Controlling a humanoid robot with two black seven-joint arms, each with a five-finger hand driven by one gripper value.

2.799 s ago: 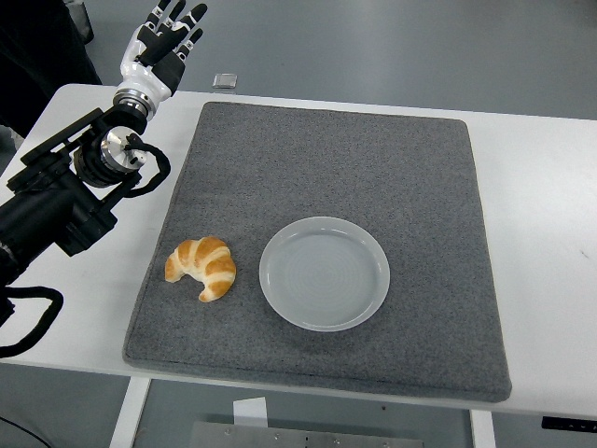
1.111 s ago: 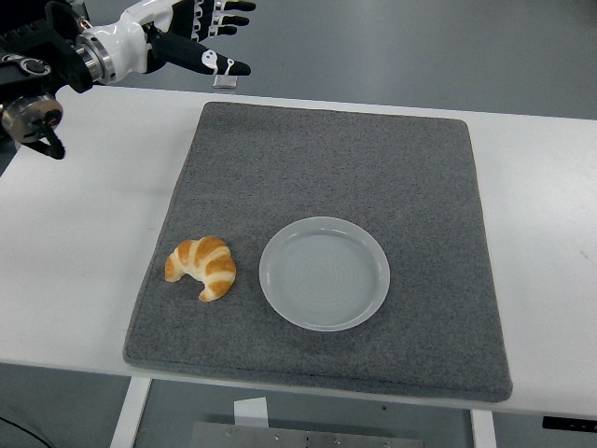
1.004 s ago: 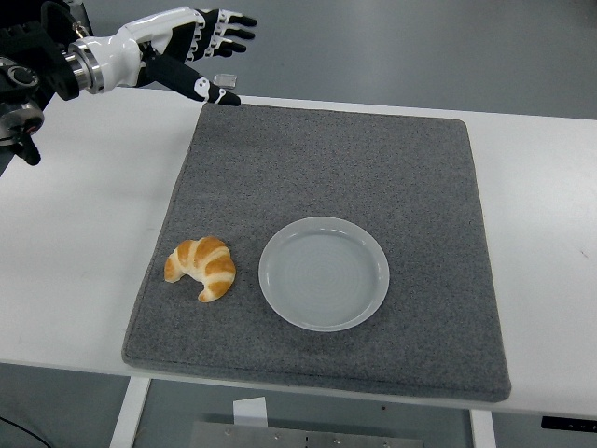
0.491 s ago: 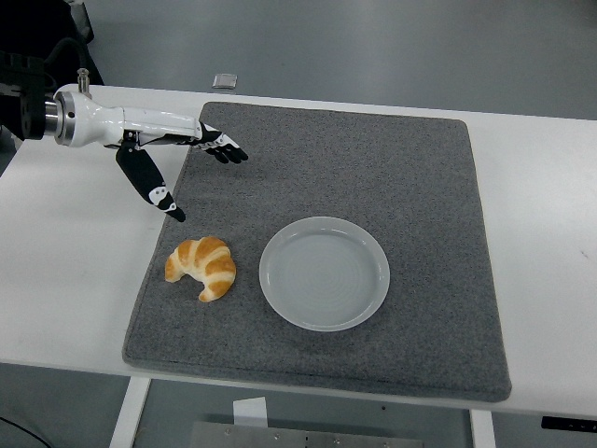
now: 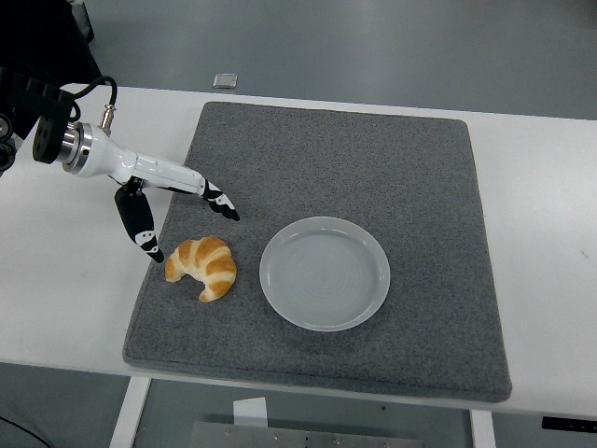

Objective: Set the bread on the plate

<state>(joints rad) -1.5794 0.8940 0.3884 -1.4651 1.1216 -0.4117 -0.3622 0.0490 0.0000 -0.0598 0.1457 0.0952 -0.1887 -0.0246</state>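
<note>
The left hand (image 5: 163,201) has its fingers spread wide and holds nothing, and the bread (image 5: 201,266) lies just below them on the gray mat (image 5: 373,159), left of the plate (image 5: 324,273).

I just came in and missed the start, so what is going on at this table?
The robot's left hand is reaching in over the left edge of the grey mat, fingers spread, right above the croissant. It is not gripping the croissant yet; the thumb tip sits close beside it. The croissant lies on the mat just left of the empty white plate, where it is meant to go. The right arm is not in view.
</note>
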